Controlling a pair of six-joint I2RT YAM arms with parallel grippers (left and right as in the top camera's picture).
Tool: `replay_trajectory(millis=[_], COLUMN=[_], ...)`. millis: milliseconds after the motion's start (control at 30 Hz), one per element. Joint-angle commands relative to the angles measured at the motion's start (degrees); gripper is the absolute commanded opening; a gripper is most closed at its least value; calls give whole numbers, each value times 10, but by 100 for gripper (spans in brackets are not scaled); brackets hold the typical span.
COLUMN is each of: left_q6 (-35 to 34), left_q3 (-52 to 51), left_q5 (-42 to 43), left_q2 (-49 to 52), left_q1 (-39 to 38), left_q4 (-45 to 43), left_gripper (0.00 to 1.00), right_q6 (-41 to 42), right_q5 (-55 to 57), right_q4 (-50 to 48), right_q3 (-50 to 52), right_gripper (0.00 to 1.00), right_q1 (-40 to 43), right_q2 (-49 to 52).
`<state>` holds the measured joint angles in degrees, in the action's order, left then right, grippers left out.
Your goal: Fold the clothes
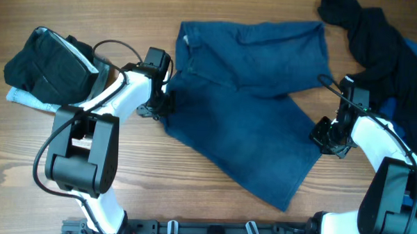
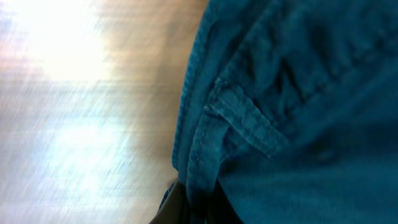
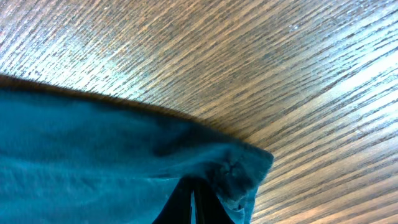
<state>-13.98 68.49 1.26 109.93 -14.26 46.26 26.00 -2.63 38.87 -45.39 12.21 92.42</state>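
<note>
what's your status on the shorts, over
Left tool shut on shorts, waistband edge. Right tool shut on hem corner. Black garment heaped near right tool.

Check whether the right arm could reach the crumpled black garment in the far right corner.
Probably not yet. The way to the crumpled black garment looks free, but the right pincer seems shut on the hem of the dark teal shorts and must let go first.
</note>
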Motion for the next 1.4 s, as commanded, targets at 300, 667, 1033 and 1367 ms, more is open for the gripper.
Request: replay_trajectory(millis=[300,667,1033,1367], left_q6=[-155,-178,-29,-14], left_q3=[-11,-11,-11,-11], left_q5=[-85,-143,50,64], left_q2=[5,-191,-159,2], left_q1=[16,32,31,31], left_q4=[283,282,-108,-129], left_gripper=[4,86,11,24], right_q6=[-97,-123,-90,-26], right_q5=[-46,-182,-260,-187], right_q4=[-2,-10,-170,-248], right_q3=[1,-107,-113,-113], right_gripper=[4,51,19,8], right_q1=[8,8,-52,-87], right_q2=[16,-171,-22,155])
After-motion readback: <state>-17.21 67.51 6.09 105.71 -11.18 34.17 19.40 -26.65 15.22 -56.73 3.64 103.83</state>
